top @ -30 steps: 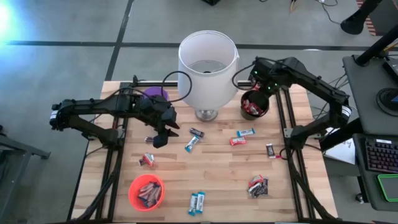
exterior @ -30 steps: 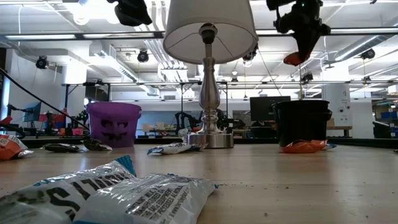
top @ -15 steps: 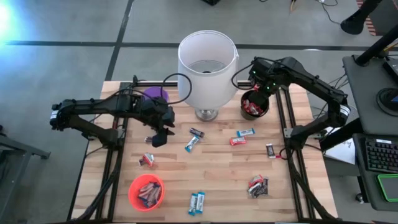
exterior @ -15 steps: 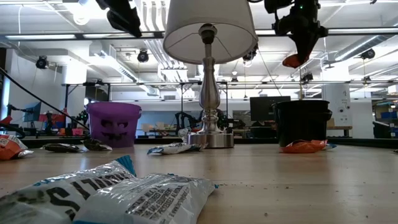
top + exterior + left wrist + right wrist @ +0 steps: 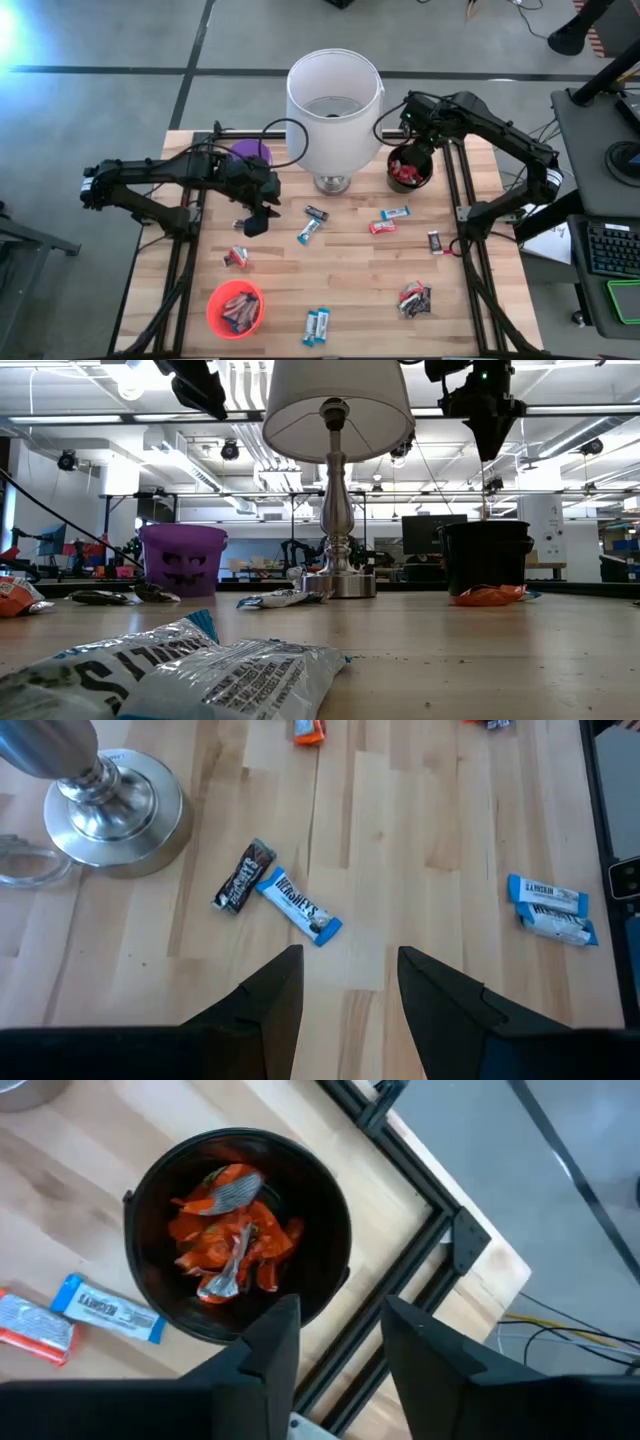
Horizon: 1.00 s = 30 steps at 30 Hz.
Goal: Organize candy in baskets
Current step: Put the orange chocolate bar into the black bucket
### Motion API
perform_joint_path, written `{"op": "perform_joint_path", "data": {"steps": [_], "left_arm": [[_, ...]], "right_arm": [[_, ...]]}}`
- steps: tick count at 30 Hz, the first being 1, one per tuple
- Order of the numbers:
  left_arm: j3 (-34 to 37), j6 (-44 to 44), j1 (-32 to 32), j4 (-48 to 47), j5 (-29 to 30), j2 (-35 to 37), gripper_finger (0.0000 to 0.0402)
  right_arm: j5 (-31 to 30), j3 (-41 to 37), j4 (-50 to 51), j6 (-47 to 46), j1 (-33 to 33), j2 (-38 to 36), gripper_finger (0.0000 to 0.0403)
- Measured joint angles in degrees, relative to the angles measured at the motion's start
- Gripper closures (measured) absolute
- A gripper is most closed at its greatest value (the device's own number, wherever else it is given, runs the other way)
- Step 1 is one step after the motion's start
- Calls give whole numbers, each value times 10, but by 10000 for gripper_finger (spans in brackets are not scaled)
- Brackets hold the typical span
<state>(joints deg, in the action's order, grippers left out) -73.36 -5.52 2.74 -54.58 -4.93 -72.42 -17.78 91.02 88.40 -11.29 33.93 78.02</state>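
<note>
A: Black basket (image 5: 410, 168) first, from above: it sits on the wooden table (image 5: 350, 270) just beside the lamp base (image 5: 332, 184), red wrappers inside. The right gripper (image 5: 415, 150) hangs over its rim. What changed?

B: Half a second ago a red candy showed under those fingers in the level view. Now the right gripper (image 5: 489, 442) is bare there, fingers apart, nothing held. The black basket (image 5: 485, 555) stands directly below it.

A: And the left side?

B: The left gripper (image 5: 256, 220) hovers over the table between the purple basket (image 5: 250, 152) and a dark bar (image 5: 317, 213), about where it was half a second ago. Level view catches only its tip, the left gripper (image 5: 200, 385) high beside the lampshade (image 5: 338, 395).

A: Its own camera?

B: Both dark fingers (image 5: 275, 1000) spread, empty. Below lie a dark candy (image 5: 243, 876) touching a blue-and-white candy (image 5: 301, 907), and two more blue bars (image 5: 550, 907) close together.

A: Right wrist?

B: Fingers (image 5: 265, 1345) parted over the black basket (image 5: 330, 1230), which holds a heap of red candy (image 5: 232, 1240). A blue bar (image 5: 108, 1309) lies just outside it.

A: The rest?

B: An orange basket (image 5: 236, 308) near the front edge holds several bars.
</note>
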Motion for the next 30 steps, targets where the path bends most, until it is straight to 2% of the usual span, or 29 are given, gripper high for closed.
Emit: {"op": "perform_joint_path", "data": {"steps": [10,17,22,25,30], "left_arm": [[0,-31,1,-46,1,0,253],[0,-90,4,-124,14,0,212],[3,-172,3,-147,40,0,187],[23,-203,-6,-165,43,0,185],[97,-166,-40,-172,22,0,189]], "right_arm": [[-3,0,0,-7,0,0,246],[-3,0,-2,-6,0,0,246],[-3,0,-4,8,0,0,245],[-3,0,-4,15,0,0,245],[-3,0,-3,22,0,0,245]]}}
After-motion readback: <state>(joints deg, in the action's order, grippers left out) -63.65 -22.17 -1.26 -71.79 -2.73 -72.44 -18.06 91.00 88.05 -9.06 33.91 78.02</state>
